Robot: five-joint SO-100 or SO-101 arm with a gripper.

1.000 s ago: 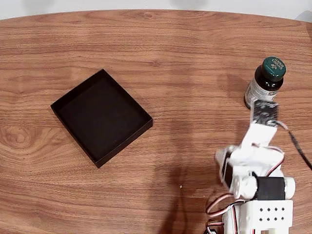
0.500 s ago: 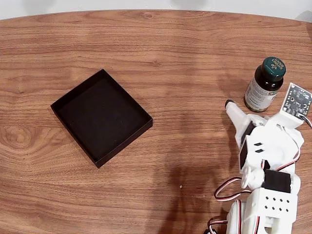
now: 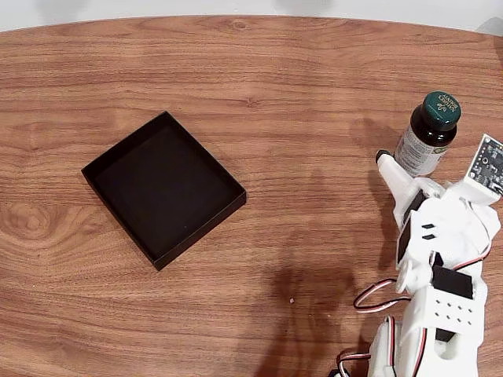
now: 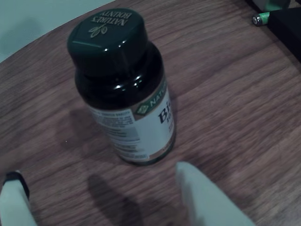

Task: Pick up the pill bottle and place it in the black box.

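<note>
The pill bottle (image 3: 428, 132) stands upright near the table's right edge in the fixed view. It is dark glass with a green ribbed cap and a white-and-green label. My gripper (image 3: 413, 174) sits just below it, open, one black-tipped finger (image 3: 384, 158) close beside the bottle's base on the left. In the wrist view the pill bottle (image 4: 124, 84) rises just ahead of the gripper (image 4: 101, 190). Both pale fingertips (image 4: 202, 195) stand apart with only bare wood between them. The black box (image 3: 163, 188) lies empty at the left-centre of the table, far from the gripper.
Wide bare wood separates the bottle from the box. The table's far edge (image 3: 251, 17) curves along the top of the fixed view. In the wrist view a small green-and-silver cylinder (image 4: 261, 18) lies by a dark object (image 4: 288, 26) at the top right.
The arm has unfolded from its base, and the gripper has moved up and right toward the bottle's base. The bottle and box have not moved.
</note>
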